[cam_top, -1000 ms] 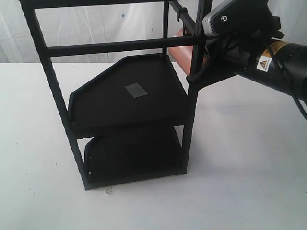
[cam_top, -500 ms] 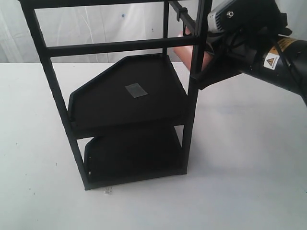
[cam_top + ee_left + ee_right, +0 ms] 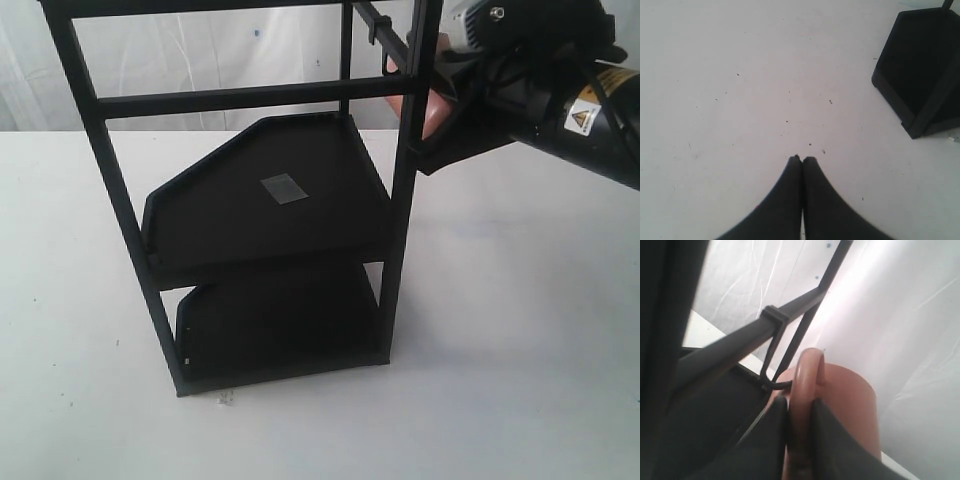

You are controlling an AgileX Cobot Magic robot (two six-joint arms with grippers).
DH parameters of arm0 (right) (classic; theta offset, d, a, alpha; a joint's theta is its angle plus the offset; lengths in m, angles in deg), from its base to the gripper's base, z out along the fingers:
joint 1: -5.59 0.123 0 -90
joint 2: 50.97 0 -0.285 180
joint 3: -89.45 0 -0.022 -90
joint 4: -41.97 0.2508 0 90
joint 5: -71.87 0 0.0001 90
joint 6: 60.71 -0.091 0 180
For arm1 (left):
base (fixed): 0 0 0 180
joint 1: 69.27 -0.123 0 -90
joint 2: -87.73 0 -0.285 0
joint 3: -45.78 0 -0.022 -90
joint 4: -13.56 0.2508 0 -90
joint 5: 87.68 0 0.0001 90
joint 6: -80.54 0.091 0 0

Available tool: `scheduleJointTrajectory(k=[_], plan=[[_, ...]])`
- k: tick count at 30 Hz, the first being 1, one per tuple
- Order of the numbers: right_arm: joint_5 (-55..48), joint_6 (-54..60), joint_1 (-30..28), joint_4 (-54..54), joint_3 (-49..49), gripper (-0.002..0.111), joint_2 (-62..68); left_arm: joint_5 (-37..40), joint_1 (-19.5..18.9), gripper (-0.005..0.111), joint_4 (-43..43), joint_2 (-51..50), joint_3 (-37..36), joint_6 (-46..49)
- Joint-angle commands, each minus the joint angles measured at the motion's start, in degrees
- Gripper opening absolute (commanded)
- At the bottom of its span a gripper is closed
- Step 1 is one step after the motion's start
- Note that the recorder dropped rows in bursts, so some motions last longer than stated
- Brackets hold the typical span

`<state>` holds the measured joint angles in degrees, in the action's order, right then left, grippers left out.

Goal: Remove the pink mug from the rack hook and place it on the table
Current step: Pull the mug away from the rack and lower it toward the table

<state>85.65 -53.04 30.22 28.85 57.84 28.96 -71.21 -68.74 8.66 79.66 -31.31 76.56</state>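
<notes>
The pink mug (image 3: 437,115) hangs high at the rack's (image 3: 398,220) right post, mostly hidden behind the post and my right arm (image 3: 560,100). In the right wrist view my right gripper (image 3: 799,403) is shut on the mug's handle (image 3: 807,371), with the mug's pink body (image 3: 850,410) just beyond. The black wire hook (image 3: 771,377) on the rack's bar ends right beside the handle; I cannot tell whether it still passes through it. My left gripper (image 3: 802,159) is shut and empty, low over the white table (image 3: 750,75).
The rack's upper tray (image 3: 230,225) carries a small grey patch (image 3: 284,188), and a lower tray (image 3: 280,330) sits beneath it. A corner of the rack's tray (image 3: 920,70) shows in the left wrist view. White table (image 3: 520,340) spreads right of the rack.
My right arm has shifted right and slightly up, carrying the mug from behind the rack's post towards its right side. The left gripper has no earlier frame.
</notes>
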Motion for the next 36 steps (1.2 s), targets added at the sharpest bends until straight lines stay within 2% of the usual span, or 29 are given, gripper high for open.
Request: scheduleJointTrajectory(k=[1,8,16,20,31,36], plan=[[3.14,0.0,-0.82,0.5,0.04,0.0,-1.38,-0.13,0.14,0.0,-0.41,0.29,-0.13,-0.06],[2.89,-0.37,-3.43,2.67,-2.66,0.0,-4.0,-0.13,0.14,0.0,-0.41,0.29,-0.13,-0.06],[16.5,-0.49,-5.28,7.73,-16.33,0.0,-5.55,-0.13,0.14,0.0,-0.41,0.29,-0.13,-0.06],[16.81,-0.36,-5.36,10.8,-19.25,0.0,-4.88,-0.13,0.14,0.0,-0.41,0.29,-0.13,-0.06],[26.64,-0.36,-7.65,13.69,-23.35,0.0,6.58,-0.13,0.14,0.0,-0.41,0.29,-0.13,-0.06],[36.15,0.5,-7.65,13.69,-21.82,0.0,17.0,-0.13,0.14,0.0,-0.41,0.29,-0.13,-0.06]])
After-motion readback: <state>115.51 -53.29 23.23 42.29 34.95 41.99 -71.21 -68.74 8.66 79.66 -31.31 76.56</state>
